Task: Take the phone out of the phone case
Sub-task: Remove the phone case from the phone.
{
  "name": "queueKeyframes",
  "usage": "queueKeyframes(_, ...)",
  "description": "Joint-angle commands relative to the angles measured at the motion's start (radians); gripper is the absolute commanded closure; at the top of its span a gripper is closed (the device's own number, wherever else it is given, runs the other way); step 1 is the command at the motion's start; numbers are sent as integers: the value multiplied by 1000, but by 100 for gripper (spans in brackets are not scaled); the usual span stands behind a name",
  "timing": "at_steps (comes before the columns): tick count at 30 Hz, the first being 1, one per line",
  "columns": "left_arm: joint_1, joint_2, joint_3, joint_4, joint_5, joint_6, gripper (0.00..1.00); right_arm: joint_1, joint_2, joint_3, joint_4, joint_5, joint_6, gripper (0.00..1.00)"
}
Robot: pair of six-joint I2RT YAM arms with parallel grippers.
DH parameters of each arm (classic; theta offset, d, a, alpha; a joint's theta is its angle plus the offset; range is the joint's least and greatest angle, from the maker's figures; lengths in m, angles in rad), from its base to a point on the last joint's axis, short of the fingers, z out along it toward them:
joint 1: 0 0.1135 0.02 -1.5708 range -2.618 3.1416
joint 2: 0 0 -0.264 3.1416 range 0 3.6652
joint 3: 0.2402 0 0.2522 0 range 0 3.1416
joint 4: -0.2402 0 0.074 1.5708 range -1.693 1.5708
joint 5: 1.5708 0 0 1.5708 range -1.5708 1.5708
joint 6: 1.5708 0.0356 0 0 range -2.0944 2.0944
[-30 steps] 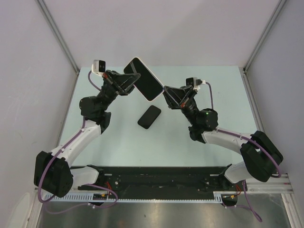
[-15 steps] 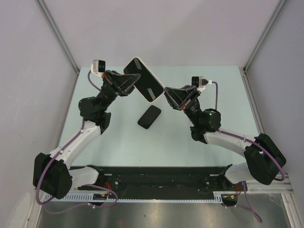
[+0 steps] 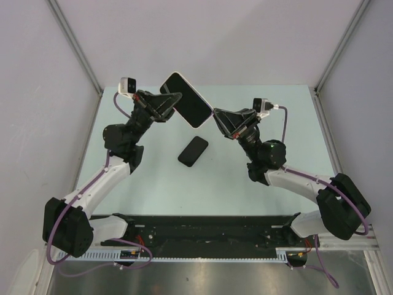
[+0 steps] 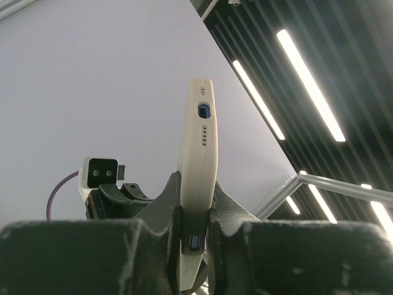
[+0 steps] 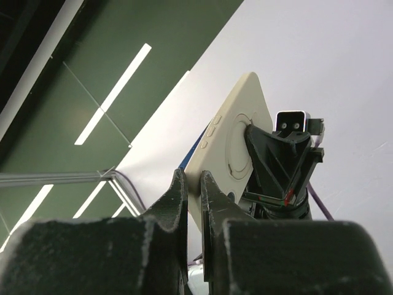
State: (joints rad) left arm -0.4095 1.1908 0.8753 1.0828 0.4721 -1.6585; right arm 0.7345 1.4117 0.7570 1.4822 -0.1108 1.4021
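**Cased phone, held aloft by 2 grippers**

Contents: black-screened phone (image 3: 186,101) seated in cream rubbery case (image 4: 198,153), above the pale green table (image 3: 147,178). The long axis runs far-left to near-right. The left gripper (image 3: 173,104) clamps the case's left side. The right gripper (image 3: 215,117) pinches its near-right corner rim, probably the peeling point.

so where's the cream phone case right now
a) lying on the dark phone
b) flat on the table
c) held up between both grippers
c: the cream phone case is up off the table, clamped by the left gripper and pinched at a corner by the right gripper; the dark phone lies alone below.
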Motion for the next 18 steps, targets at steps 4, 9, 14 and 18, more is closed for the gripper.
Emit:
queueKeyframes(4, -132, -100, 134, 358, 177, -169, 100, -4, 127, -58, -724, 25, -202, 100)
queueKeyframes(9, -132, -96, 137, 356, 178, -169, 100, -1, 136, -59, -776, 39, -215, 100)
queueKeyframes(14, -134, -94, 137, 355, 184, -165, 100, -1, 127, -56, -841, 42, -245, 100)
queueKeyframes(18, -134, -88, 137, 293, 220, -149, 100, -9, 115, -7, -948, 3, -324, 77)
